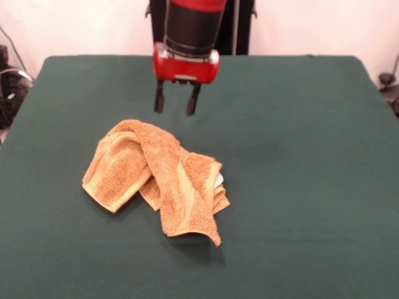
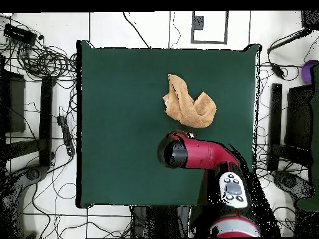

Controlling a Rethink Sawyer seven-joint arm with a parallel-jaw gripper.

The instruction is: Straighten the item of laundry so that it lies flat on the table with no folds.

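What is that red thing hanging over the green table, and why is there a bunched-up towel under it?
The red thing is a robot arm. At its tip is the gripper, a sort of hand with two dark fingers. The fingers are spread apart and hold nothing.

One picture is taken from across the table, facing the robot, so the arm comes down from the top. The other looks straight down from above, with the robot's base at the bottom.

On the green table lies an orange-tan towel, crumpled and folded over itself. A small white tag peeks out at one side. The gripper hangs above the table just behind the towel, not touching it. The robot's job is to spread the towel flat, and that is not yet done.
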